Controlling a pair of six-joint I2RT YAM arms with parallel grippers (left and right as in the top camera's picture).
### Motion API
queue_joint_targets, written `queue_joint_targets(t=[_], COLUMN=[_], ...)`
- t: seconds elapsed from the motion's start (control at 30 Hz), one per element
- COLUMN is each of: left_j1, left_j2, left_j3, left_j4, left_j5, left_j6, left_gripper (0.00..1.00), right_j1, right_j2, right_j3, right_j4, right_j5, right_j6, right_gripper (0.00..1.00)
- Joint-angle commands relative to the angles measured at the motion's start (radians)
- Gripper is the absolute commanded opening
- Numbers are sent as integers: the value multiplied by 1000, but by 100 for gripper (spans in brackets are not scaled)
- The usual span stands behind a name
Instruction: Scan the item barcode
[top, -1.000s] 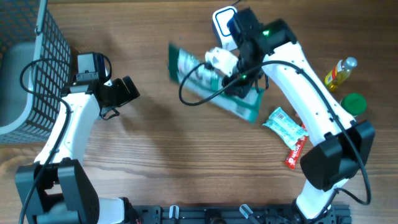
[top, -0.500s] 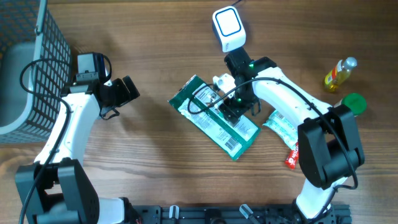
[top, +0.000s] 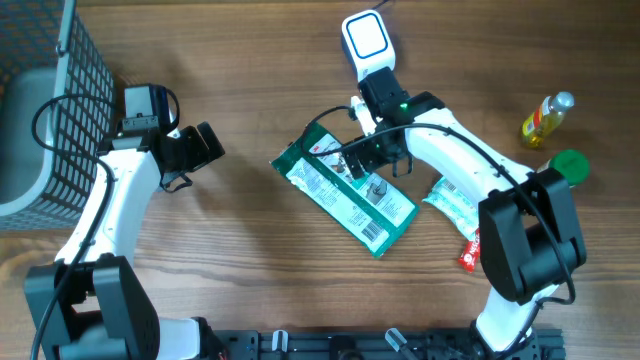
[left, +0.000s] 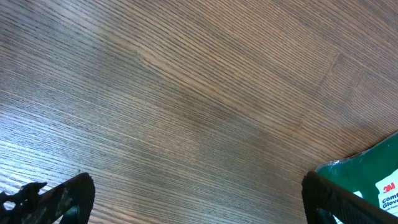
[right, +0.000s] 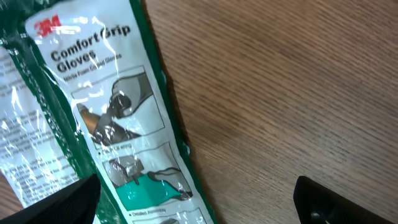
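The green glove package (top: 345, 195) lies flat on the wooden table (top: 250, 290) at the middle of the overhead frame. Its long edges run from upper left down to lower right. Its upper-left corner points toward the left gripper (top: 207, 146), with a band of bare wood between them. More bare wood spreads below the package to the bottom of the frame.

The right gripper (top: 372, 165) hangs over the package's upper edge. In the right wrist view its fingers (right: 68, 202) stand spread wide, one at each lower corner, pinching nothing, and the package lies beneath the left one. The left gripper's jaws are spread just as wide, over bare wood, with a corner of the package at the right edge of its view.

The white scanner (top: 366, 40) sits at top centre, just above the right arm's wrist. The wire basket (top: 60, 90) fills the upper left corner, close beside the left arm. The right side is crowded. A pale snack packet (top: 458, 200) lies near the package's right edge, with a red packet (top: 474, 247) below it, and further right are a green cap (top: 570, 165) and a yellow bottle (top: 548, 115).

The package front reads "3M" in red and "Comfort Grip Gloves". Near its lower-right end is what looks like a barcode (top: 372, 233).
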Motion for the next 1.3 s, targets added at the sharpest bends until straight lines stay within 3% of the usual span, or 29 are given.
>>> queue_joint_targets(t=[0.0,0.47,0.87,1.27], left_j1=[3,3,3,3], left_j2=[2,2,2,2], left_j3=[6,6,6,6], left_j4=[0,0,0,0], left_j5=[-10,-10,-10,-10], left_j6=[5,5,5,5], left_gripper=[100,100,100,100], right_j1=[7,7,8,8], right_j2=[-19,-19,-38,-388], right_j3=[3,3,2,2], right_j4=[30,195,212,213], right_j5=[-17,-17,-17,-17], right_j6=[39,39,36,36], right_gripper=[100,100,100,100])
